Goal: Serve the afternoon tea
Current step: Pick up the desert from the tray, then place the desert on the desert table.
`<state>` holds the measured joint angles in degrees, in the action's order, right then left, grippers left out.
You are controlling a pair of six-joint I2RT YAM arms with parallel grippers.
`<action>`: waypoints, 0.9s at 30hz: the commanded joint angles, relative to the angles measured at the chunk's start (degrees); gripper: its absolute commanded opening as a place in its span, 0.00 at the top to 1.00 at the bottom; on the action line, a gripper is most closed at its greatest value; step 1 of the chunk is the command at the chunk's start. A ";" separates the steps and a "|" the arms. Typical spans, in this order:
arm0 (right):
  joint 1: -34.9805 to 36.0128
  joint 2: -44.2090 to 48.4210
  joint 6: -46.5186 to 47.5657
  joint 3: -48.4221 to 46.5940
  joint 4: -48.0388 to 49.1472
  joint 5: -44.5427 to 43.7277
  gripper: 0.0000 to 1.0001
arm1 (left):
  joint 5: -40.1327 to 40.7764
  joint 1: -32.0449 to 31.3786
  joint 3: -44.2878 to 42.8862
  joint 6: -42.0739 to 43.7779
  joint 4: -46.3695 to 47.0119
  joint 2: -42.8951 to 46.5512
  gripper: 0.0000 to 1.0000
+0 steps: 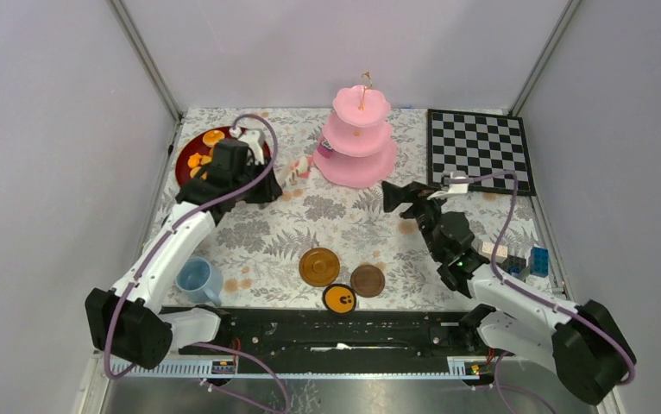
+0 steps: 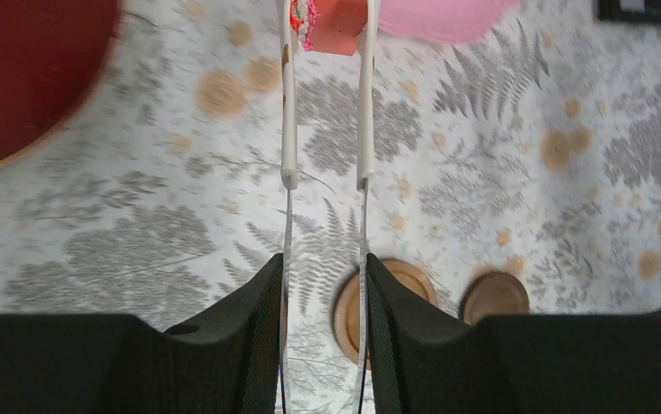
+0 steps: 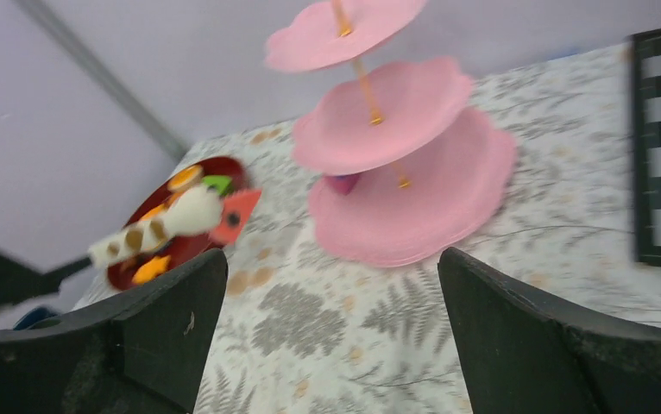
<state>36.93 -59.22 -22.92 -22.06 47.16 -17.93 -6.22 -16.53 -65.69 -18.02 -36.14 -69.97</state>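
Cake stand (image 1: 357,142): pink, three scalloped tiers, upright at the far middle of the counter (image 1: 344,233). One purple pastry (image 3: 342,182) on the bottom tier.

Left end effector (image 2: 323,272): narrowed on a pair of white tongs (image 2: 289,129), gripping both arms. Tong tips pinch a reddish-orange pastry (image 2: 336,26), held just beside the left rim of the stand's bottom tier.

Right end effector (image 3: 331,259): jaws spread wide, nothing between them, touching nothing; in front of the stand and facing it.

Red plate (image 1: 185,168): far left corner, orange pastries (image 1: 196,160) on it.

Light-blue cup (image 1: 198,279): near left, beside the left arm.

Saucers: two brown rounds, the larger (image 1: 319,266) left of the smaller (image 1: 367,280), near middle. An orange disc with a dark rim (image 1: 339,298) lies just in front, between them.

Chessboard (image 1: 479,149): far right corner, flat.

Building blocks (image 1: 521,259): small pile at the right edge, behind the right arm.
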 commanded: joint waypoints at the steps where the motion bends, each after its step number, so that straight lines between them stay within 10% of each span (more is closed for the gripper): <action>1: -2.93 4.94 6.25 0.81 -6.55 -10.17 0.00 | -1.32 -5.90 4.63 -5.26 9.08 1.69 1.00; 27: -9.15 5.78 2.30 8.44 1.24 -9.64 0.00 | 11.07 -21.60 -1.25 -8.52 29.76 -18.65 1.00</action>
<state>28.29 -54.46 -20.29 -14.33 44.18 -25.96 2.02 -35.48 -62.72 -25.63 -12.99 -85.84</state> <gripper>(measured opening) 0.993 0.372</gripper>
